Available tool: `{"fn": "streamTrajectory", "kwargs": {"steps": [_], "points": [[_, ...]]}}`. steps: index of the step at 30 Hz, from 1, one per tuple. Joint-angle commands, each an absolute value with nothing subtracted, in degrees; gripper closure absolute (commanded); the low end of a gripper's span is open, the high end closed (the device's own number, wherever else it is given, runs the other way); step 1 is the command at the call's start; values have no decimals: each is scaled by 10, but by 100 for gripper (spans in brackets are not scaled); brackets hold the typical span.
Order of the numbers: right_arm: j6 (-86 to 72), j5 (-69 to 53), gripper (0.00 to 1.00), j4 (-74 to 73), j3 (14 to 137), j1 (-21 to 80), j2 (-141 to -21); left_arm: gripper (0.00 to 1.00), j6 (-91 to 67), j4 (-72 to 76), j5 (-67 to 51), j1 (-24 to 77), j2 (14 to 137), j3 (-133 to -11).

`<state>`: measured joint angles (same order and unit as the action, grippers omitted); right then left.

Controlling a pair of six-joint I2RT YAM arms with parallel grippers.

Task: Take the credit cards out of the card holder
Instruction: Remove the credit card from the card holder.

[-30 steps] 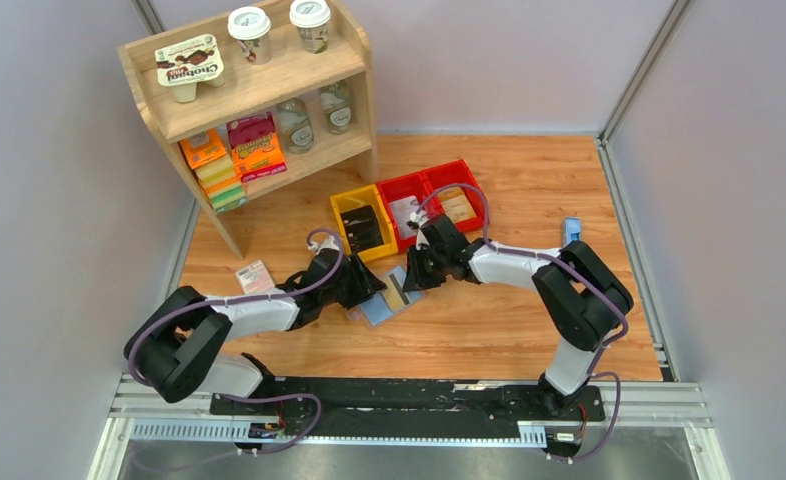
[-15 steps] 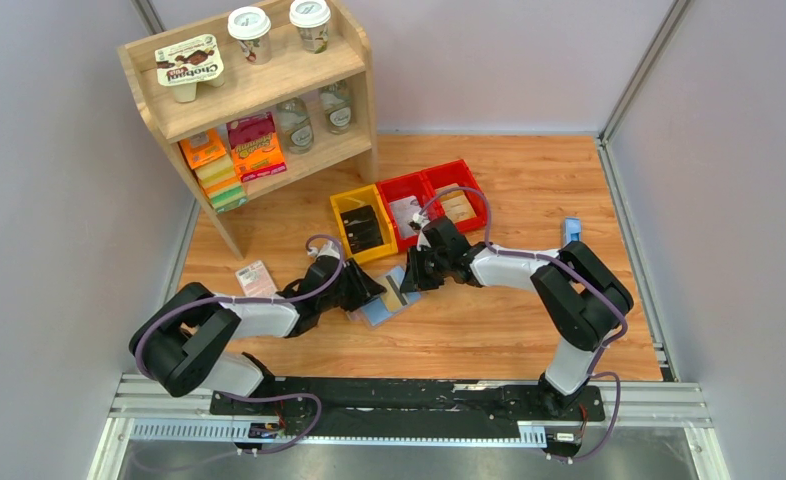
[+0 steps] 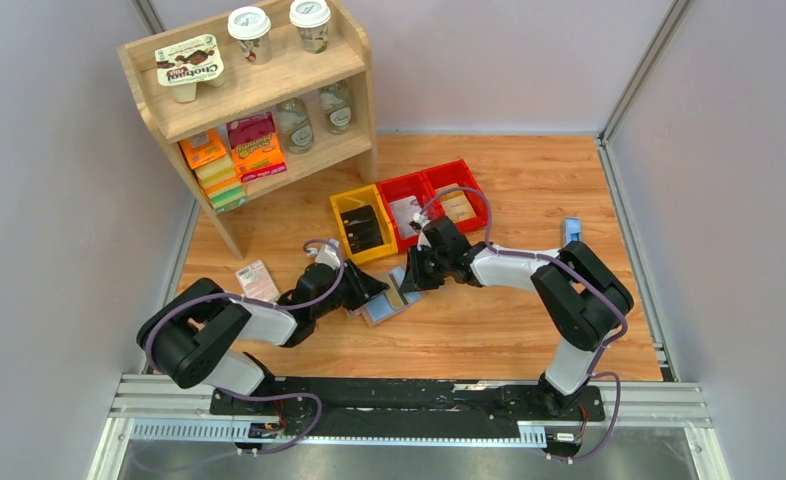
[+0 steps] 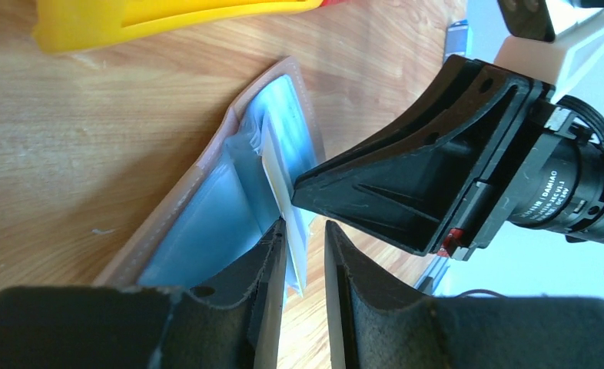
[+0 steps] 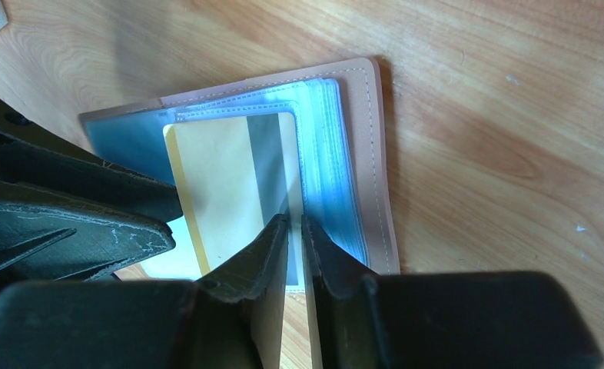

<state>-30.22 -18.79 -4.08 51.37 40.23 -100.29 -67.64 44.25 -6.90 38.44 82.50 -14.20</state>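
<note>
Open card holder flat on the wooden table, near a yellow bin, left gripper slightly open around a white card, right gripper nearly closed astride a beige card, possibly pinching it, cannot tell.

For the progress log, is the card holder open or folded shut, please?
Open: the card holder lies unfolded, blue-grey pockets facing up, a credit card showing.
</note>
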Motion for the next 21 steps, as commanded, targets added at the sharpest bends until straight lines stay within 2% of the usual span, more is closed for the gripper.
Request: {"fn": "streamTrajectory", "kwargs": {"steps": [1,6,16,21], "points": [[-301,-187,80,-53,502,406,-1025,69,-679,564,-112,388,845,-142],[-301,-191,80,-51,502,406,-1025,71,-678,582,-127,388,867,-149],[-294,-193,79,-49,506,406,-1021,60,-685,549,-135,388,900,-166],[-291,-194,79,-49,509,406,-1019,58,-670,511,-137,388,894,-179]]}}
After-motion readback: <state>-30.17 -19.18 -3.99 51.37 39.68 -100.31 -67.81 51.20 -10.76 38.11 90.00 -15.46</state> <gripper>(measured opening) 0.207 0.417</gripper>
